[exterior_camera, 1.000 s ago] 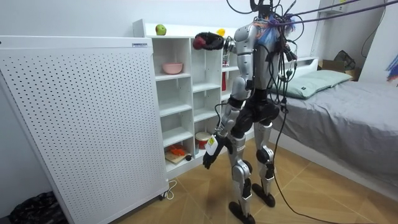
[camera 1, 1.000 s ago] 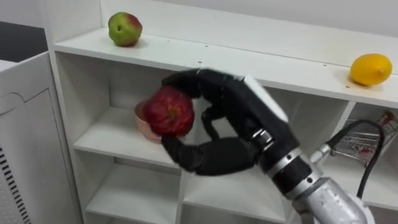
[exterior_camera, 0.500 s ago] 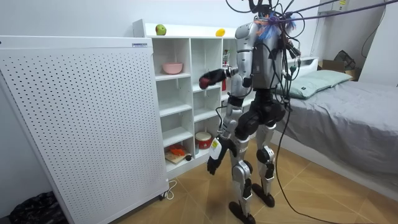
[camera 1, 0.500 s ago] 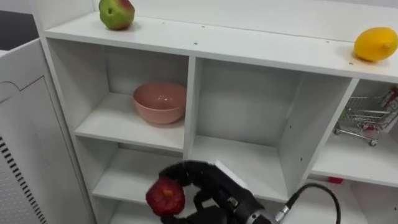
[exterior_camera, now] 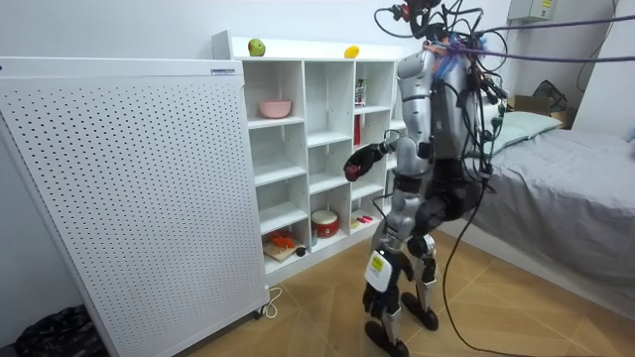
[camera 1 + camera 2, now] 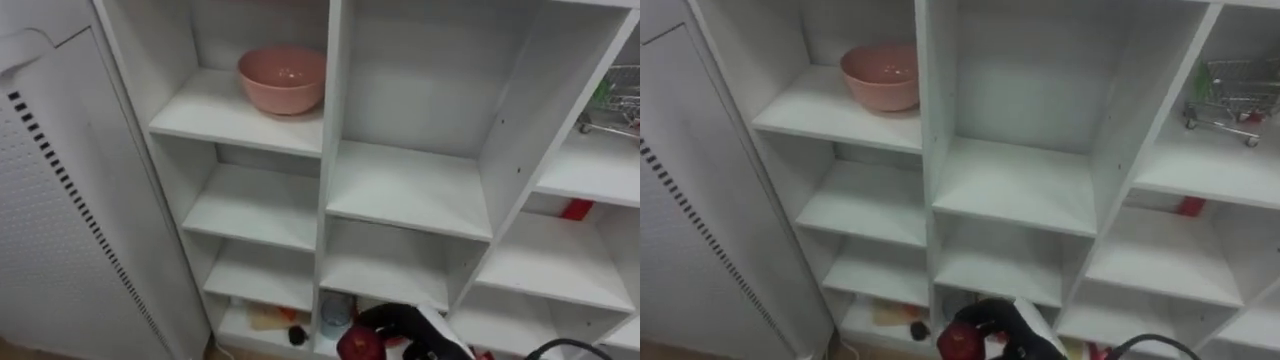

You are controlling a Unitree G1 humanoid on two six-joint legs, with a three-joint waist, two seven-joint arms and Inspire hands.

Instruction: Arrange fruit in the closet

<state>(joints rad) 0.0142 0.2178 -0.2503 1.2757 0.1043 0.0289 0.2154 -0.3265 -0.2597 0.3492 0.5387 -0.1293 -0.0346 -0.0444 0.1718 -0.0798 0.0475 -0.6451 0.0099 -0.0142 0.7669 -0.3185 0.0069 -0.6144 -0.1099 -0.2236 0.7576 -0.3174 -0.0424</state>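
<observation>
Red apple (image 6: 362,343) sits at the very bottom edge of the eye views, wrapped in the robot's right hand (image 6: 405,322). Its dark fingers are curled round it, so that's a proper grip. It hangs in front of the lowest rows of the white shelf unit (image 6: 330,150), roughly at the divider between the left and middle columns, and it isn't resting on any board.

In the room view the robot stands upright on the wood floor facing the 3-column unit, with that arm held out at about waist height toward the middle column. The apple is near the shelves but clear of them. The left hand (image 5: 377,294) hangs low by its leg.

Other stuff:
- The pink bowl (image 6: 283,78) is upright on the upper shelf of the left column.
- A little wire cart (image 6: 1230,100) is in the upper right compartment, with something red (image 6: 577,208) on the shelf below (can't tell what).
- 2 more fruits are on top of the unit — a green apple (image 5: 257,47) over the left column and a lemon (image 5: 350,52) further to the room view's right, well apart.
- A perforated white panel (image 6: 60,200) stands just beside the unit's left side.
- The bed (image 5: 556,169) is behind the robot.
</observation>
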